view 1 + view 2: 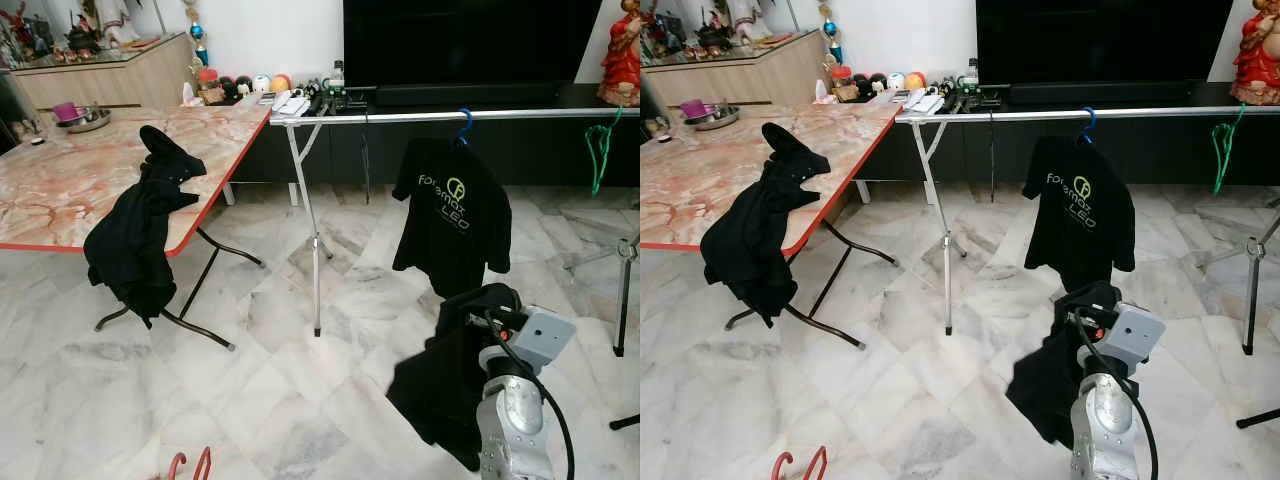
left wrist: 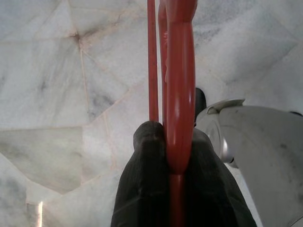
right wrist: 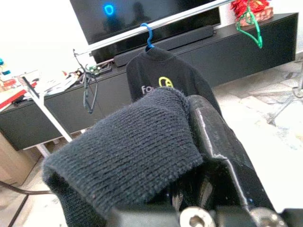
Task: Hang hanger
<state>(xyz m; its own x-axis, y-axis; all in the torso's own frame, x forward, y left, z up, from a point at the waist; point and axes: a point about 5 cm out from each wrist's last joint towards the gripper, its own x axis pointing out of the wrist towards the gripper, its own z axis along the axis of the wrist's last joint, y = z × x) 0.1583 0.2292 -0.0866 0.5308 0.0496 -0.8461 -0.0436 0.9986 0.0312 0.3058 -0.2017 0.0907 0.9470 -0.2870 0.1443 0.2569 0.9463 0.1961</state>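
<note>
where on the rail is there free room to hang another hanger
The rail is bare between the black shirt on the blue hanger and the empty green hanger, and again from that shirt back to the rail's end by the marble table, but for an empty black hanger there. It is crowded only at the shirt itself.

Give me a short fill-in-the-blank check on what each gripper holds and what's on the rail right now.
1. The left gripper is shut on a hanger coloured ____.
2. The right gripper is shut on a black ____.
3. The T-shirt on the rail hangs from a hanger coloured ____.
4. The bare hangers on the rail are black and ____.

Missing words: red; garment; blue; green
</note>
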